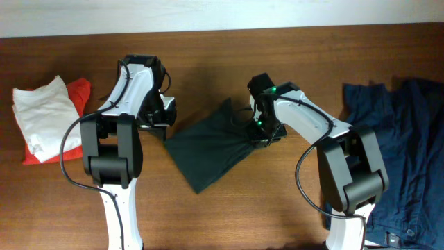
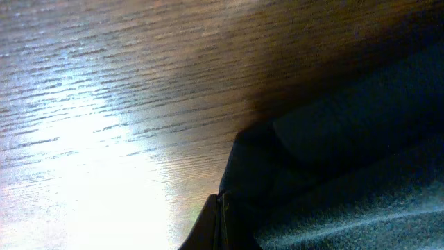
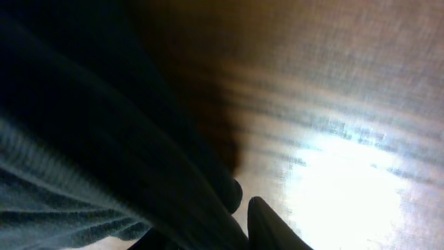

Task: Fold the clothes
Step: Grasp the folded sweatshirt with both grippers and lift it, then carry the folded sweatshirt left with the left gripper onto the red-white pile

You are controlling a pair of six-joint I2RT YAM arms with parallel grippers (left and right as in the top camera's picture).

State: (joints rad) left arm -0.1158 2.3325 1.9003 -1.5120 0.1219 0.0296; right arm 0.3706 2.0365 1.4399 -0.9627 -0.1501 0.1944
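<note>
The right gripper (image 1: 262,135) is down on the edge of the dark green cloth (image 1: 208,149) nearest to it. The fabric bunches and narrows toward its jaws, which are partly open at a gathered fold. In the right wrist view one dark fingertip (image 3: 267,226) shows at the bottom. The cloth (image 3: 90,139) is pressed up against that fingertip and fills everything to one side, and bare wood lies on the other. The second finger is hidden behind the fabric.

The left gripper (image 1: 158,125) sits low at the opposite corner of the same cloth, just at its edge. Its wrist view shows both fingertips at the bottom of the frame, touching or just beside the cloth's hem (image 2: 333,160). These jaws are shut, but whether they hold anything cannot be told.

The cloth lies flat on the table (image 1: 222,208) between the two grippers and spreads out from them toward the robot's base.

Well beyond the left gripper, on its outer side, a folded white garment (image 1: 41,114) rests on top of a red one (image 1: 80,90). Well beyond the right gripper, on its outer side, a loose heap of blue clothes (image 1: 395,139) covers the table's end.
</note>
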